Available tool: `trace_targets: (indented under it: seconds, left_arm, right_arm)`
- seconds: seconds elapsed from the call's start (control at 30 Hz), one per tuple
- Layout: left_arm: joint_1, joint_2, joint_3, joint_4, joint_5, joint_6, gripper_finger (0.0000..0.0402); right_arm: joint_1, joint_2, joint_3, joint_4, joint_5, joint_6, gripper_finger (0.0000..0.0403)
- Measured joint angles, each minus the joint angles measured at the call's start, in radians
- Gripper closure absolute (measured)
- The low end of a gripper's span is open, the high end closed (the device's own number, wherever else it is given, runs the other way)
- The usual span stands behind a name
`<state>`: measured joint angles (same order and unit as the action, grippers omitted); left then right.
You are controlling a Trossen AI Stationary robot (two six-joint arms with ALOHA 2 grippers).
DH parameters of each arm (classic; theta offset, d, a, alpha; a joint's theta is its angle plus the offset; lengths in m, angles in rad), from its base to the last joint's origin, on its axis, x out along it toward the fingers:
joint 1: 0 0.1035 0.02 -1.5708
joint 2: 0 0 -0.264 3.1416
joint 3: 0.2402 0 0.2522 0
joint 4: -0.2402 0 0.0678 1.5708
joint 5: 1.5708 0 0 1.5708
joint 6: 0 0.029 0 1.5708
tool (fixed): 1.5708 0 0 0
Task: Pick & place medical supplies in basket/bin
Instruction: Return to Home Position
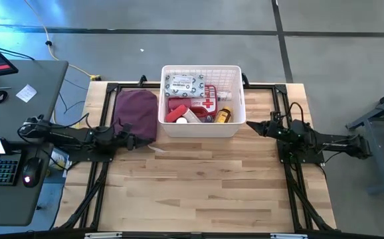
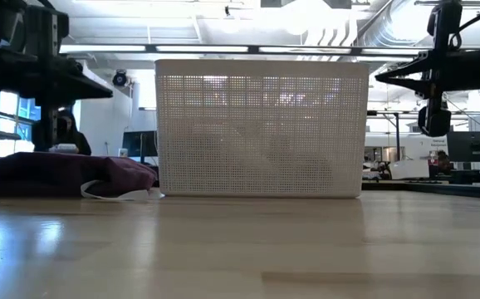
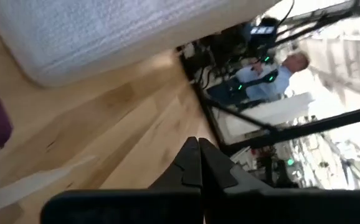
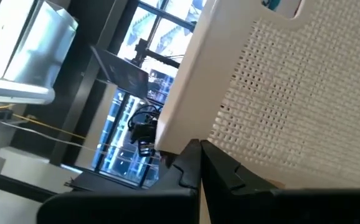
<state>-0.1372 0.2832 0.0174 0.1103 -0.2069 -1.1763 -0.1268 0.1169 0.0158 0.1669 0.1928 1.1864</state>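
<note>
Left gripper (image 3: 198,149) fingers pinched together, empty; right gripper (image 4: 200,152) same. Medical supplies (image 1: 202,103) sit inside basket (image 1: 202,130), upper centre of high view. Likely homing step; next move: open both grippers beside the basket, ready for a grasp.

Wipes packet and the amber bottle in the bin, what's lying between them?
The red first-aid case, red cross up, lies between the wipes packet and the amber bottle inside the white bin. Only the high view shows it.
</note>
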Motion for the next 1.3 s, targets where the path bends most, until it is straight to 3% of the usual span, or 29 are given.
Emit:
trace_targets:
  seconds: [0.13, 0.33, 0.47, 0.63, 1.0, 1.3]
  left_arm:
    - [-0.008, -0.001, 0.000, 0.036, -0.047, 0.000, 0.0361]
    - [-0.008, 0.000, -0.001, 0.017, -0.044, 0.005, 0.0266]
    - [-0.007, 0.001, -0.001, -0.071, -0.086, 0.224, 0.0236]
    - [-0.007, 0.016, 0.001, -0.074, -0.077, 0.598, 0.0226]
    - [-0.007, 0.016, 0.001, -0.073, -0.096, 1.027, 0.0234]
    - [-0.007, 0.015, 0.001, -0.061, -0.163, 1.093, 0.0234]
  right_arm:
    - [-0.002, 0.000, 0.000, -0.004, 0.006, -0.053, 0.0402]
    - [-0.003, 0.000, 0.000, -0.021, -0.089, -0.333, 0.0402]
    - [-0.002, 0.001, 0.000, -0.136, -0.234, -0.581, 0.0402]
    - [-0.001, 0.024, 0.003, -0.149, -0.308, -0.716, 0.0402]
    - [-0.001, 0.026, 0.004, -0.152, -0.304, -0.901, 0.0402]
    - [-0.001, 0.027, 0.003, -0.158, -0.180, -0.917, 0.0402]
